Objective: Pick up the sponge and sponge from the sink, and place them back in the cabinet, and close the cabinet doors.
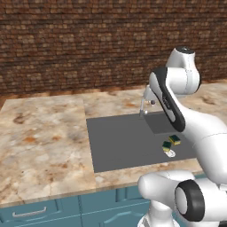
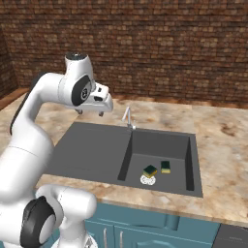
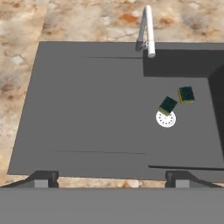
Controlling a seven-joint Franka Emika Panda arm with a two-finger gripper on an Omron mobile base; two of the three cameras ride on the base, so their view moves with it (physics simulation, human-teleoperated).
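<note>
Two small sponges lie green face up in the dark grey sink [image 3: 87, 109]. One sponge [image 3: 167, 105] [image 2: 150, 171] [image 1: 166, 146] rests against the round white drain [image 3: 166, 118]. The other sponge [image 3: 187, 94] [image 2: 165, 166] [image 1: 174, 140] lies a little beyond it, toward the basin's far side. My gripper [image 3: 112, 177] [image 2: 90, 113] hovers high above the sink's flat left part, open, with nothing between its fingertips [image 3: 43, 178]. The cabinet and its doors are in view.
A silver faucet [image 3: 147, 30] [image 2: 127, 117] [image 1: 145, 102] stands at the sink's back edge. Tan marble counter [image 1: 44, 133] surrounds the sink, with a brick wall [image 1: 88, 44] behind. Low teal drawers [image 1: 35, 212] run below the counter's front edge.
</note>
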